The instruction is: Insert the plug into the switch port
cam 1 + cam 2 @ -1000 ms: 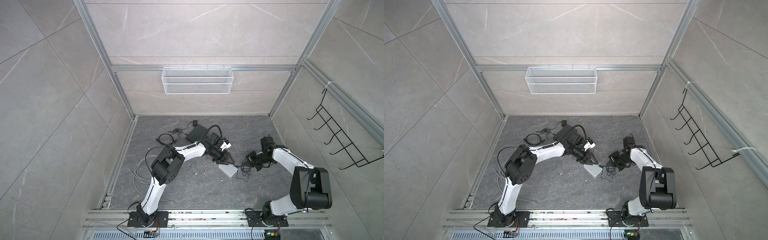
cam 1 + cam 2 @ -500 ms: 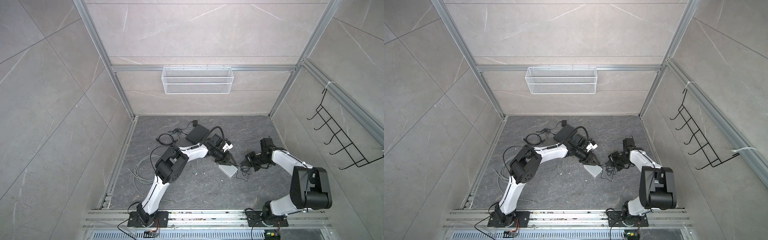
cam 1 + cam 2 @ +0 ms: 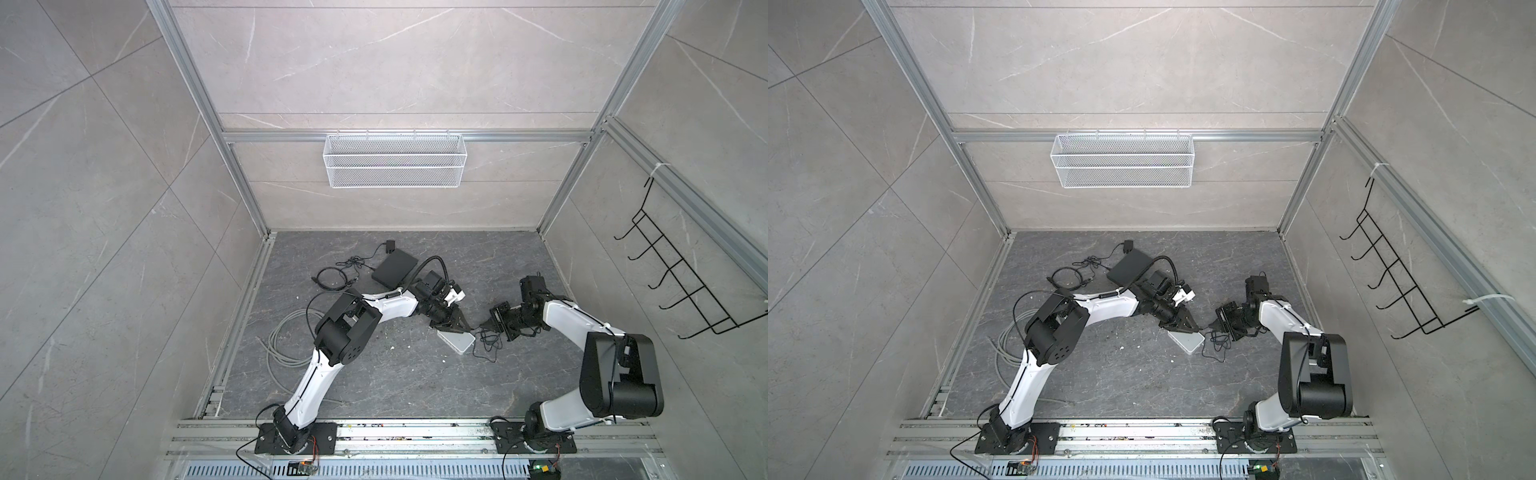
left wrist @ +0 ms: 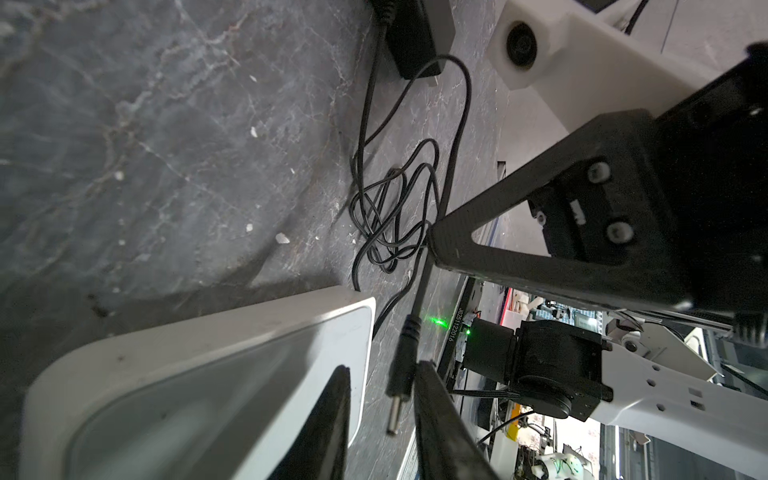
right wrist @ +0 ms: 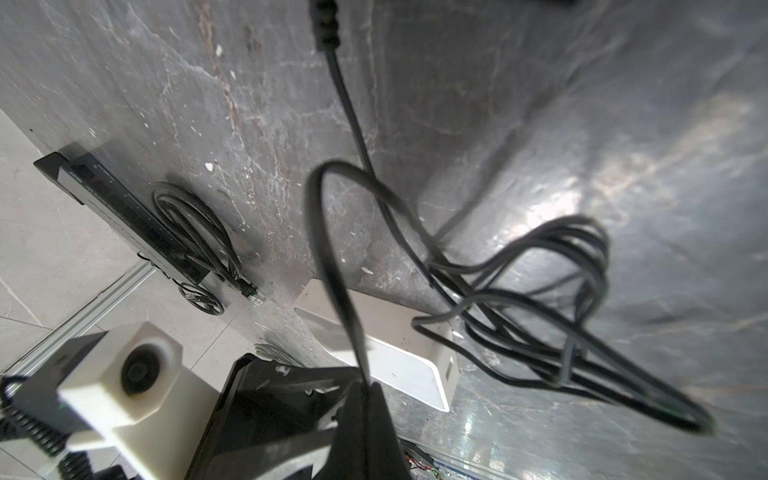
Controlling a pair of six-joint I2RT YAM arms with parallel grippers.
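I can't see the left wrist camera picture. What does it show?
A small black plug with a metal tip sits inside the open left pincer, beside a corner of the white switch. The right pincer pinches its cable farther along, near a tangle on the dark floor.

left fingers point(image 4: 437, 419) narrowed, plug point(image 4: 402, 362) between them

The left arm point(image 3: 390, 306) and the right arm point(image 3: 569, 325) have glossy white links between bulky black joint housings point(image 3: 345, 332), and each is bolted to a black base plate point(image 3: 326, 436). A thick black cable point(image 3: 433, 258) loops beside the left wrist. The fingers point(image 4: 540, 270) are black open triangles with two silver screws point(image 4: 598, 171). A white block point(image 4: 582, 54) houses a round lens point(image 4: 519, 41).
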